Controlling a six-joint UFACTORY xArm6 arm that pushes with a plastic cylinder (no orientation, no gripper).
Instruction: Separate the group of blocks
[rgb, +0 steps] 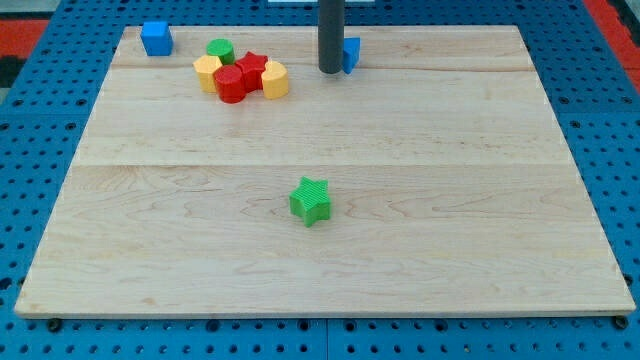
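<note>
A tight group of blocks lies near the view's top left of the wooden board (330, 240): a green cylinder (221, 50), a yellow block (207, 71), a red cylinder (231, 84), a red star-like block (253, 68) and a yellow block (274, 79), all touching. My tip (330, 70) is at the end of the dark rod, to the right of this group with a gap between them. A blue block (350, 53) sits right behind the rod, partly hidden by it.
A blue cube (156, 38) stands at the board's top left corner. A green star block (311, 200) lies alone near the board's middle. A blue pegboard (40, 150) surrounds the board.
</note>
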